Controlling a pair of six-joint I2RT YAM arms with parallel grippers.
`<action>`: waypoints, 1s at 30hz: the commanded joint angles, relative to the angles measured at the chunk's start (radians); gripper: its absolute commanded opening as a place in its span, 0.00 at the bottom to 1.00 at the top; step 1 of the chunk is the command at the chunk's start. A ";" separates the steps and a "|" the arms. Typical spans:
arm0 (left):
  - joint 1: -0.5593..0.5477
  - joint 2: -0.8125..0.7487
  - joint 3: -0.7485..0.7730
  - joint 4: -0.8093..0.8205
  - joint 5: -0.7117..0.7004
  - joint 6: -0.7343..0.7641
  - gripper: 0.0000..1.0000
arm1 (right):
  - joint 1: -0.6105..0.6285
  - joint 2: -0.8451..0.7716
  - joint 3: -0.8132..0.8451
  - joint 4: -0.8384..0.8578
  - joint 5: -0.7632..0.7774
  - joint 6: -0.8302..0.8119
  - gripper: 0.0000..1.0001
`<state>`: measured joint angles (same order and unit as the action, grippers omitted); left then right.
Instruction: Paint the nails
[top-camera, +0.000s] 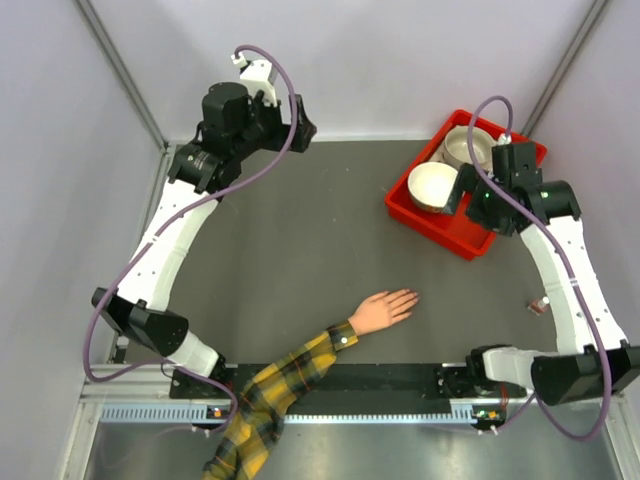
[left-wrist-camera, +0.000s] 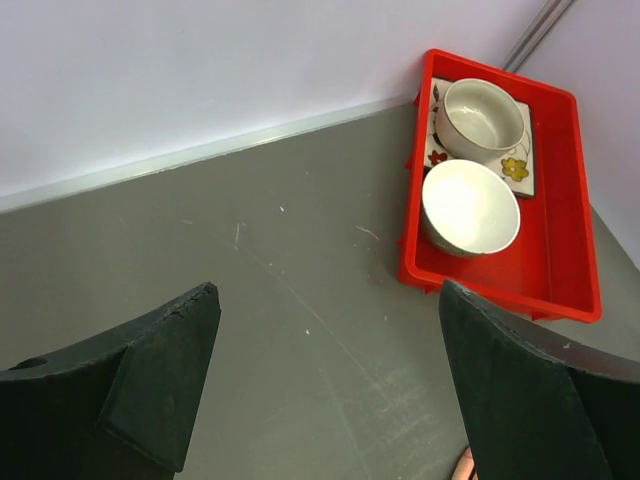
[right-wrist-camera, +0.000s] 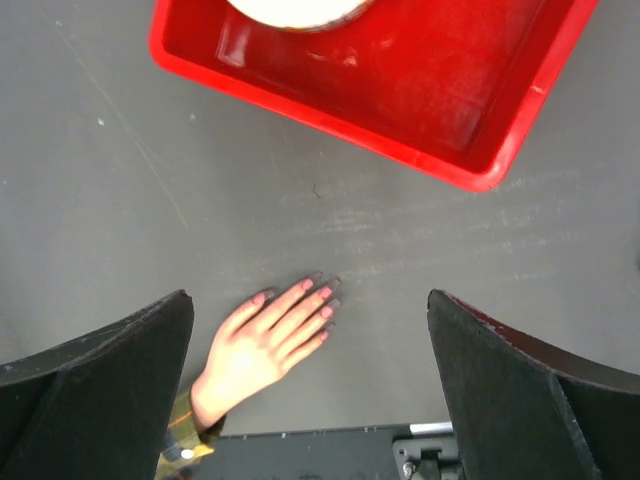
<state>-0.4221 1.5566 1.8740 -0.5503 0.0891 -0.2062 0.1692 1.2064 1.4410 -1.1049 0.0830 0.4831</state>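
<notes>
Risk, bottle: the small dark bottle (top-camera: 538, 305) stands just beside the right arm's forearm; I judge a careless swing could tip it or roll it away
Risk, tray: the right gripper (right-wrist-camera: 308, 296) hangs over the near edge of the red tray (top-camera: 478, 243); a straight drop could clip a bowl (top-camera: 432, 186) or the rim
Risk, paint: the nails (top-camera: 410, 297) are tiny, so a slightly off stroke would likely smear the skin, and a push could slide the mannequin hand (top-camera: 383, 311)
Right gripper: fingers spread wide, nothing between them
Left gripper (left-wrist-camera: 328, 290): fingers spread wide, empty, up at the far wall
Nails, place: on the hand lying flat near the near edge, fingers pointing to 2 o'clock
Nails from right gripper: toward 7 o'clock in the overhead view, well apart
Nails from left gripper: toward 5 o'clock, well apart
Bottle from the hand: at 3 o'clock, well apart
</notes>
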 joint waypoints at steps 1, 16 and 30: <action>0.002 -0.082 -0.051 0.018 -0.002 0.034 0.96 | -0.080 0.083 0.085 -0.042 -0.054 0.009 0.99; 0.054 -0.291 -0.322 0.020 -0.012 0.007 0.99 | -0.574 0.056 -0.077 -0.158 0.122 0.087 0.99; 0.083 -0.236 -0.263 0.070 -0.048 0.024 0.99 | -0.905 0.010 -0.338 0.017 0.169 -0.015 0.77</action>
<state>-0.3412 1.2915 1.5455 -0.5407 0.0612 -0.1986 -0.6655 1.2606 1.1484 -1.1801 0.2539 0.5308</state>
